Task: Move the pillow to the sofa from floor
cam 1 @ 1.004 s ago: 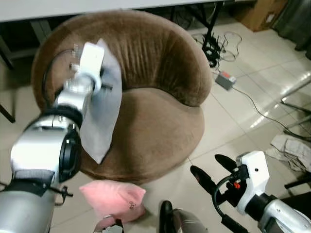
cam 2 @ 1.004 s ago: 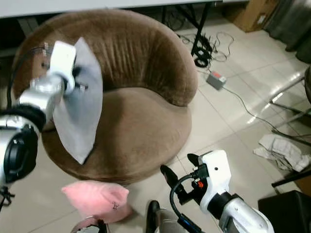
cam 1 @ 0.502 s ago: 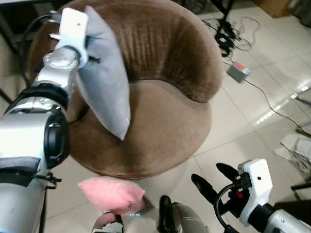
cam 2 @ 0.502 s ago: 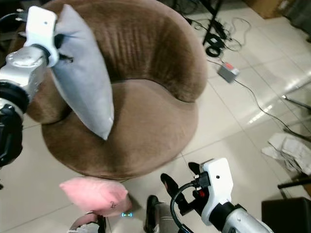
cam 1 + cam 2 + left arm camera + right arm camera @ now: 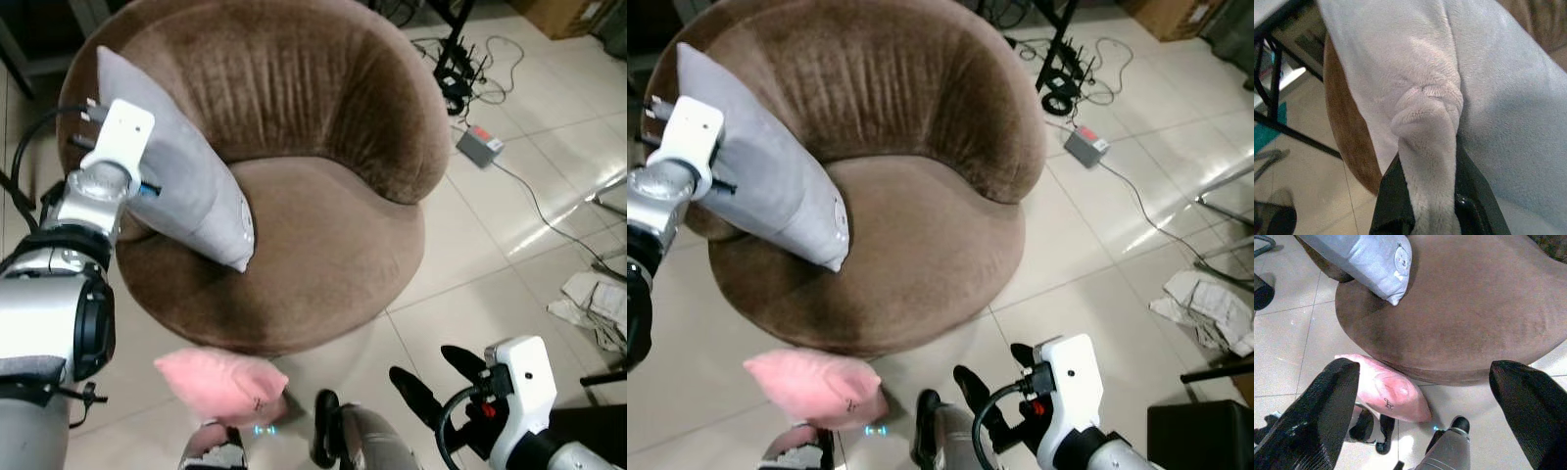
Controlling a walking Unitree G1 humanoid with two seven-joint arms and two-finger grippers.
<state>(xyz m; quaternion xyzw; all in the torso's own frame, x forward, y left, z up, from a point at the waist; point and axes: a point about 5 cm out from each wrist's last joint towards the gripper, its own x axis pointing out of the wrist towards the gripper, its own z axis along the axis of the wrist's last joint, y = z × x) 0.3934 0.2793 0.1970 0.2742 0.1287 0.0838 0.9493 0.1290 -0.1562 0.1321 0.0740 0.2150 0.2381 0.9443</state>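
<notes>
**Grey pillow held over brown sofa, pink pillow on floor**

Left eye view. Left arm (image 5: 69,284) reaches up and forward along the sofa's left side, silver forearm foreshortened, white wrist block at its end. Left gripper (image 5: 147,188) is mostly covered by the wrist block and the grey pillow (image 5: 181,186) it carries. The pillow slants over the sofa's (image 5: 323,245) left arm rest, its lower corner pointing down over the seat; whether that corner touches the seat cannot be told. Pink pillow (image 5: 220,384) lies on the tiled floor (image 5: 490,245) just before the sofa's front edge. Right gripper (image 5: 436,377) hangs low at the right, fingers spread, holding nothing; its arm is cut off by the frame edge.

Right eye view. Same layout. A grey power box (image 5: 1085,147) with cables lies on the floor to the right of the sofa; crumpled cloth (image 5: 1205,308) lies at the far right, partly cut off.

Left wrist view. Both black fingers (image 5: 1396,196) clamp a bunched fold of the grey pillow; fingertips are buried in the fabric. The sofa's brown side and dark table legs (image 5: 1273,93) show behind.

Right wrist view. Two black fingers (image 5: 1317,416) stand wide apart, blurred at close range. Between them are the pink pillow, the sofa's front and the grey pillow's printed corner.
</notes>
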